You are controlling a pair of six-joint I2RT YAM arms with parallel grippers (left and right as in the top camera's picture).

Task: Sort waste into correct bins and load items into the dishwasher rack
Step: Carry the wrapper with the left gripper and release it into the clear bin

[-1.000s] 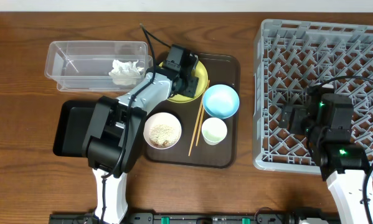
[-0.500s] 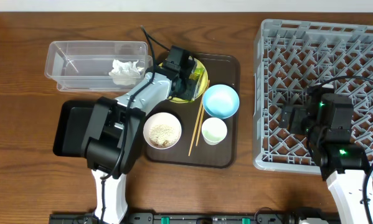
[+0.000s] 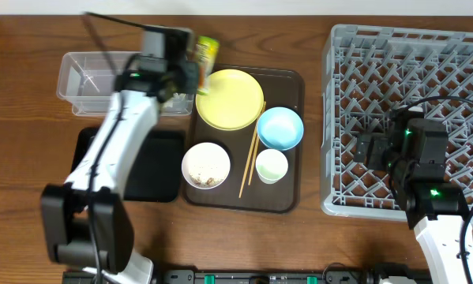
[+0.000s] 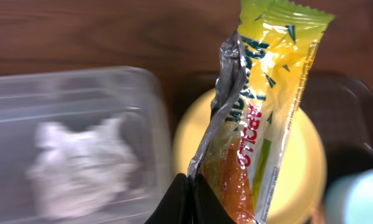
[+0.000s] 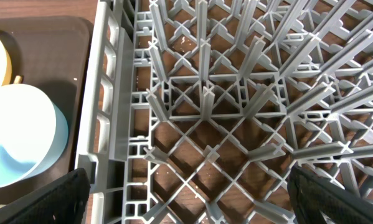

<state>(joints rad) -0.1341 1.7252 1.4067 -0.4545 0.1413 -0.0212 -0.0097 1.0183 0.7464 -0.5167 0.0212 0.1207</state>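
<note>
While the left pincer (image 4: 187,190) is clamped on the green-and-orange foil snack wrapper (image 4: 261,106), aloft between yellow round plate (image 4: 307,158) and clear plastic rectangular tub (image 4: 158,118), carry it well past the tub's wall before letting go.

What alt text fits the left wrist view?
The left fingers pinch the bottom of a yellow-green and orange snack wrapper, seen against a yellow plate. At left, blurred, a clear tub holds a white tissue; a light blue bowl shows bottom right.

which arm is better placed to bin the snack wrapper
Left. The left gripper is shut on the green-and-orange snack wrapper beside the clear plastic tub; the right gripper hangs open over the grey plastic rack.
</note>
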